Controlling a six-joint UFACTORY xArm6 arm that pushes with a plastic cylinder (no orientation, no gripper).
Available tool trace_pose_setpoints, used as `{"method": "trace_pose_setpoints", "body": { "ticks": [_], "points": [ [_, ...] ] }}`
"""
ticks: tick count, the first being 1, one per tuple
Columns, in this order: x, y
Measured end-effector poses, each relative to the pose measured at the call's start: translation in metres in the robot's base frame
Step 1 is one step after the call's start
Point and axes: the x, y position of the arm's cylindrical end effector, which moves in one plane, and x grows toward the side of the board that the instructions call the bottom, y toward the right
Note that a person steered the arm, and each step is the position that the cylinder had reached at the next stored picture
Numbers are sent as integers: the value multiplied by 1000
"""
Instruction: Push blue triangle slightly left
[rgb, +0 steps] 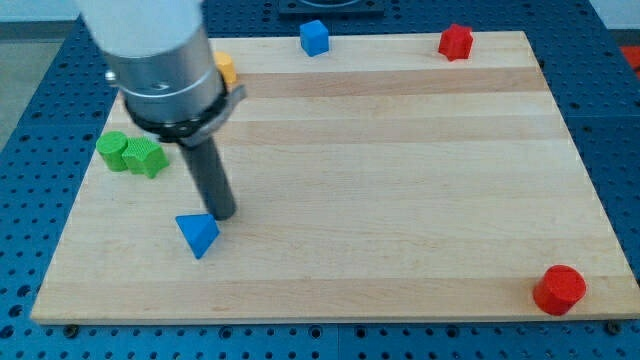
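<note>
The blue triangle (197, 234) lies on the wooden board (400, 180) at the view's lower left. My tip (222, 215) is down on the board just to the right of and slightly above the triangle, touching or nearly touching its upper right edge. The rod rises from there to the large grey arm body at the view's top left.
Two green blocks (131, 154) sit at the left edge. A yellow block (226, 67) is partly hidden behind the arm. A blue cube (314, 37) and a red block (455, 41) sit at the top edge. A red block (559, 290) sits at the lower right.
</note>
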Motion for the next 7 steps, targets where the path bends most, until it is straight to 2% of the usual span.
{"method": "trace_pose_setpoints", "body": {
  "ticks": [1, 2, 4, 5, 7],
  "points": [
    [3, 41],
    [22, 46],
    [19, -41],
    [19, -59],
    [40, -16]
  ]
}}
